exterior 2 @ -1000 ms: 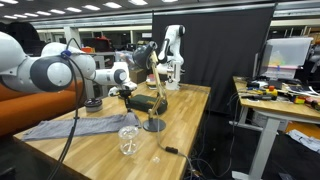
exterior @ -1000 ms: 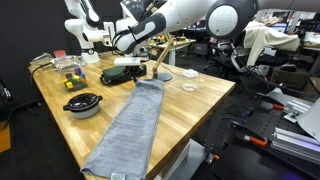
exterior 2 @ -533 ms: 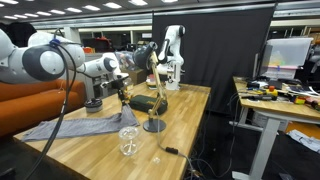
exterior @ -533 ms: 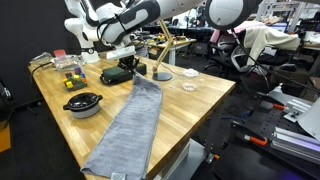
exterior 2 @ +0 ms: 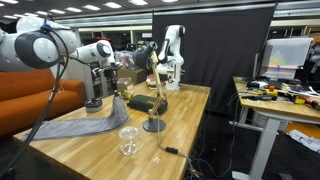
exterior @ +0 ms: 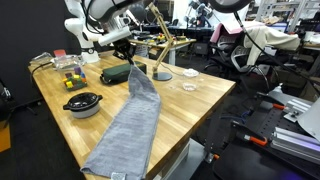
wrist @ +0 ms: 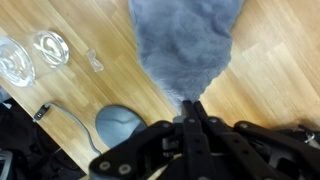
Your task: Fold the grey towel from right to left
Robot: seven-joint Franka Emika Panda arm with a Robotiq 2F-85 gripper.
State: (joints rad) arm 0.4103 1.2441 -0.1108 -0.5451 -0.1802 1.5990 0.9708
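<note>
The grey towel (exterior: 125, 125) lies lengthwise on the wooden table (exterior: 200, 100), from the near edge towards the back. Its far end is pinched and lifted off the table into a peak. My gripper (exterior: 128, 60) is shut on that end, above the back of the table. In an exterior view the gripper (exterior 2: 117, 82) holds the towel (exterior 2: 75, 125) up, with cloth hanging below it. In the wrist view the fingertips (wrist: 190, 108) meet on a point of the towel (wrist: 185, 40), which fans out over the wood below.
A dark green case (exterior: 114, 74) lies just behind the lifted end. A lamp with a round base (exterior: 161, 73) stands beside it. A black pot (exterior: 82, 104), a tray of coloured blocks (exterior: 68, 66), a glass dish (exterior: 188, 87) and a clear jar (exterior 2: 128, 140) also stand on the table.
My gripper has risen and moved away from the case with the towel's far end in it. That end now stands up in a peak instead of lying flat.
</note>
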